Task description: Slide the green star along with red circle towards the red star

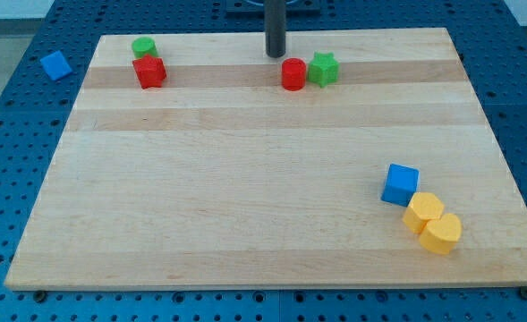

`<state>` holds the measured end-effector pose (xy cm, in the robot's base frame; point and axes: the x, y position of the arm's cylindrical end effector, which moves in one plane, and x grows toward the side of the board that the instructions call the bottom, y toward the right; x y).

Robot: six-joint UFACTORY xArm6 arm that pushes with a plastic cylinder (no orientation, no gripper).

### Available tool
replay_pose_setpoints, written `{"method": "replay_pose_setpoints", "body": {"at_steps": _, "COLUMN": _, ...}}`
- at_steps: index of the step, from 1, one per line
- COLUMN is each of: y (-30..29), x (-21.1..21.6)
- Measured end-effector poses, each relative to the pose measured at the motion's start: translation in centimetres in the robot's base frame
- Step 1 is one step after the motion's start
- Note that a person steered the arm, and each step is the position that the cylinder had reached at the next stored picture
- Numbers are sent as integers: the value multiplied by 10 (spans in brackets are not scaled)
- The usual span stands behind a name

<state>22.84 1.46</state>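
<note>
The green star point(324, 69) sits near the view's top, right of centre, touching the red circle point(293, 74) on its left. The red star point(148, 72) lies at the view's top left, with a green circle point(143, 47) touching it just above. My tip point(275, 54) stands just above and slightly left of the red circle, a small gap apart from it, and left of the green star.
A blue cube point(399, 184) sits at the view's lower right, with two yellow blocks point(422, 212) point(441, 233) touching below it. Another blue block point(55, 64) lies off the wooden board point(245, 179) on the blue pegboard at the top left.
</note>
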Motion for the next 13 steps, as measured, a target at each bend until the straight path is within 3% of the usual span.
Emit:
{"method": "replay_pose_setpoints", "body": {"at_steps": 1, "y": 67, "x": -21}}
{"method": "replay_pose_setpoints", "body": {"at_steps": 2, "y": 125, "x": -4}}
{"method": "replay_pose_setpoints", "body": {"at_steps": 3, "y": 84, "x": 26}}
{"method": "replay_pose_setpoints", "body": {"at_steps": 4, "y": 7, "x": 25}}
{"method": "replay_pose_setpoints", "body": {"at_steps": 7, "y": -39, "x": 20}}
{"method": "replay_pose_setpoints", "body": {"at_steps": 8, "y": -39, "x": 20}}
{"method": "replay_pose_setpoints", "body": {"at_steps": 9, "y": 7, "x": 2}}
{"method": "replay_pose_setpoints", "body": {"at_steps": 10, "y": 89, "x": 6}}
{"method": "replay_pose_setpoints", "body": {"at_steps": 11, "y": 89, "x": 49}}
{"method": "replay_pose_setpoints", "body": {"at_steps": 13, "y": -49, "x": 65}}
